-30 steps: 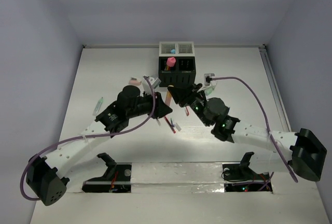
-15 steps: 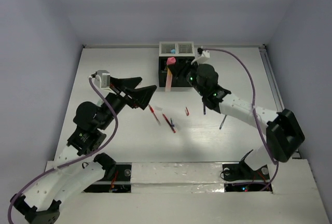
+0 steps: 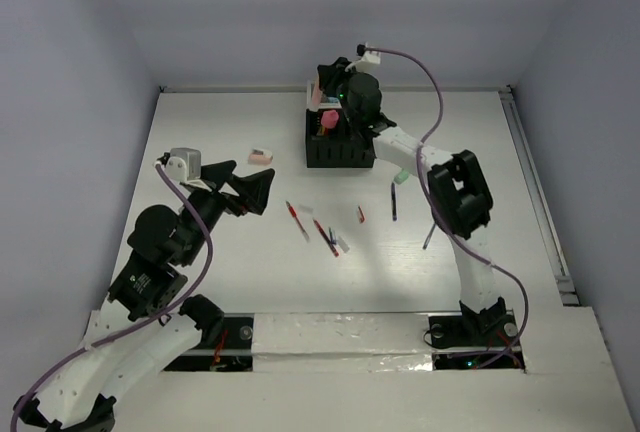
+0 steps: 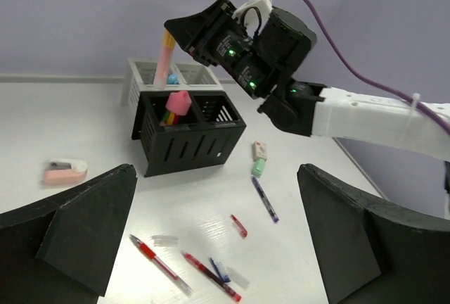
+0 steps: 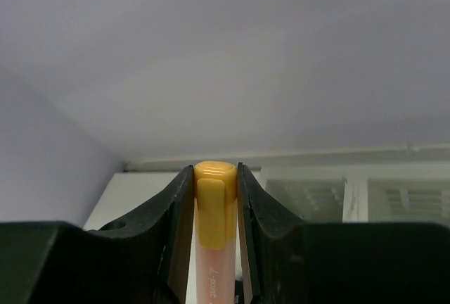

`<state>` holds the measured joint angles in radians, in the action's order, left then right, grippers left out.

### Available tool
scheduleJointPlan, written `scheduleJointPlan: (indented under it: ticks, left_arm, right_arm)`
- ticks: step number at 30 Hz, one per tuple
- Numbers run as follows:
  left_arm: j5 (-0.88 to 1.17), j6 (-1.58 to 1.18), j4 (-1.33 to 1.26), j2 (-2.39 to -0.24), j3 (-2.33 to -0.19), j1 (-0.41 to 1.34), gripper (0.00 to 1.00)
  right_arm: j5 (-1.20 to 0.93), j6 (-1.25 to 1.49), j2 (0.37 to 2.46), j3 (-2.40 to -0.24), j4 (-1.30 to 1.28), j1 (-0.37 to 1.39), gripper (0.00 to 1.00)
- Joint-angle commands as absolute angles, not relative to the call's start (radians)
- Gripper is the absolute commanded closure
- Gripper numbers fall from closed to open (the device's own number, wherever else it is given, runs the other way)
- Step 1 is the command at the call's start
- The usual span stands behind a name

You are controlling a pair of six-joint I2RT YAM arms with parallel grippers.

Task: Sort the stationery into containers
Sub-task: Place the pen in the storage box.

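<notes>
White table (image 3: 480, 282) carries loose red pens (image 4: 160, 265) and a small pink piece (image 4: 65, 172) near the joined boxes. The black box (image 4: 186, 142) holds a pink marker (image 4: 178, 101), the white box (image 4: 144, 73) a light blue marker (image 4: 172, 78). The right gripper (image 5: 214, 177) clamps an orange-capped marker (image 5: 213, 212) above the white box; the left gripper (image 4: 216, 198) gapes wide, empty.

White table (image 3: 480, 152): scattered pens (image 3: 293, 217), organizer boxes (image 3: 340, 152)

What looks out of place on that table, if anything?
Nothing looks spilled or broken, but several pens lie scattered at odd angles on the table, apart from the black box. A pink item lies alone further left. The right gripper holds an orange-capped pen near that box.
</notes>
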<state>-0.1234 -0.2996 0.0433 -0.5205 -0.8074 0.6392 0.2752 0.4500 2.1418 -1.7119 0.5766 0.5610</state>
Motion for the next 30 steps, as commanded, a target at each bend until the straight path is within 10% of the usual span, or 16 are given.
scheduleJointPlan:
  ticks: [1, 19, 25, 30]
  left_arm:
    - [-0.178, -0.245, 0.048, -0.503, -0.828, 0.64, 0.01]
    - [-0.207, -0.236, 0.054, -0.558, -0.824, 0.621, 0.01]
    - [-0.274, -0.248, 0.08, -0.607, -0.828, 0.621, 0.01]
    - [-0.389, -0.287, 0.156, -0.715, -0.865, 0.612, 0.01]
  right_arm:
    - [0.334, 0.339, 2.239, -1.937, 0.646, 0.551, 1.0]
    - [0.318, 0.121, 2.434, -2.096, 0.635, 0.541, 1.0]
    - [0.299, 0.094, 2.392, -2.049, 0.644, 0.541, 0.55]
    - [0.22, 0.084, 2.288, -2.0, 0.624, 0.532, 0.41]
